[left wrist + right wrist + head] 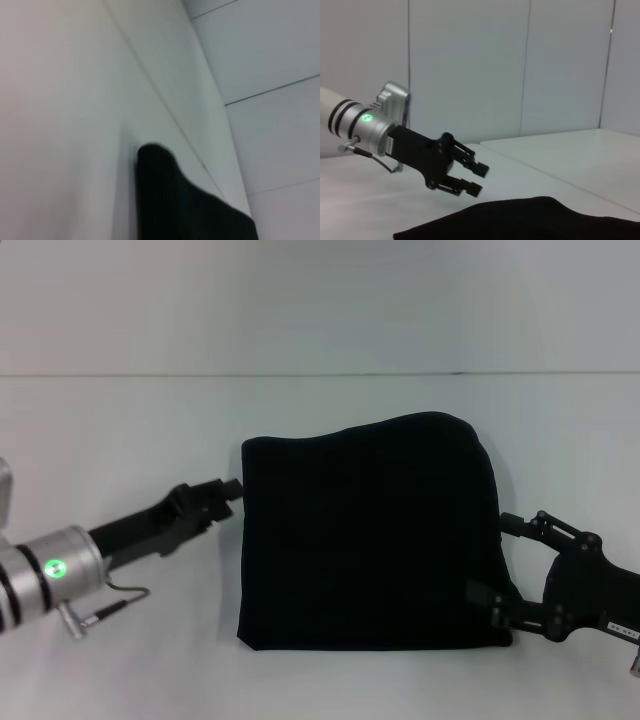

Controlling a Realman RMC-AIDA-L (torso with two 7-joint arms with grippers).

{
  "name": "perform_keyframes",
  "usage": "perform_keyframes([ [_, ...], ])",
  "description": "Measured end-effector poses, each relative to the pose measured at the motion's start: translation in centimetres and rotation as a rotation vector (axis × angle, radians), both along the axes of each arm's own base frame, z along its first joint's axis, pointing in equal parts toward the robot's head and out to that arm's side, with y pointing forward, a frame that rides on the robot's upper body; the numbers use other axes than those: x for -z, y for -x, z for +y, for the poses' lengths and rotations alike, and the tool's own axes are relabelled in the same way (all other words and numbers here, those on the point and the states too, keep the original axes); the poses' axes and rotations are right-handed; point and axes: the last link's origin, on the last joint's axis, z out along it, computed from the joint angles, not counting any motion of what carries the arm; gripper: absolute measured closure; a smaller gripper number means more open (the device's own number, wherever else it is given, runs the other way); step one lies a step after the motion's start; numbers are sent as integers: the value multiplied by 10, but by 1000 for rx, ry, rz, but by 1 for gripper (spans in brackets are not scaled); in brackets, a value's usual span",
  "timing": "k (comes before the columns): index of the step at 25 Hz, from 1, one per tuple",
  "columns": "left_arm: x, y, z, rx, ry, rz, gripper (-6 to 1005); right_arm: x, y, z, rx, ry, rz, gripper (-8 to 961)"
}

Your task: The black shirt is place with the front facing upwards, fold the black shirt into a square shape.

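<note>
The black shirt (365,530) lies folded into a rough square in the middle of the white table (120,420). No lettering or neck label shows. My left gripper (230,489) is at the shirt's upper left corner. In the right wrist view it (478,179) is open, empty and just clear of the cloth (530,220). My right gripper (492,556) is open at the shirt's right edge, near its front right corner, with its fingers spread along the edge. The left wrist view shows one corner of the shirt (185,210) on the table.
A seam line runs across the table behind the shirt (300,374). Pale wall panels stand beyond the table (520,65). A thin cable loop hangs under my left wrist (120,600).
</note>
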Motion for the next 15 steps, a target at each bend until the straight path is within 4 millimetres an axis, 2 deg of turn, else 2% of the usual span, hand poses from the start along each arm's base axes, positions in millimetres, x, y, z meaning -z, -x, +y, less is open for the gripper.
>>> perform_keyframes([
  [3, -24, 5, 5, 79, -50, 63, 564, 0, 0, 0, 12, -8, 13, 11],
  [5, -38, 5, 6, 162, -88, 119, 521, 0, -1, 1, 20, -12, 18, 12],
  [8, -62, -3, 4, 388, -184, 239, 455, 1, -1, 1, 28, -14, 21, 12],
  [11, -72, -18, -12, 686, -273, 341, 390, 2, -1, 1, 33, -15, 29, 12],
  [14, -73, -27, -32, 913, -355, 390, 325, 2, -1, -1, 34, -17, 34, 12],
  [15, -72, -30, -41, 995, -401, 406, 275, 2, -2, -2, 36, -17, 36, 12],
])
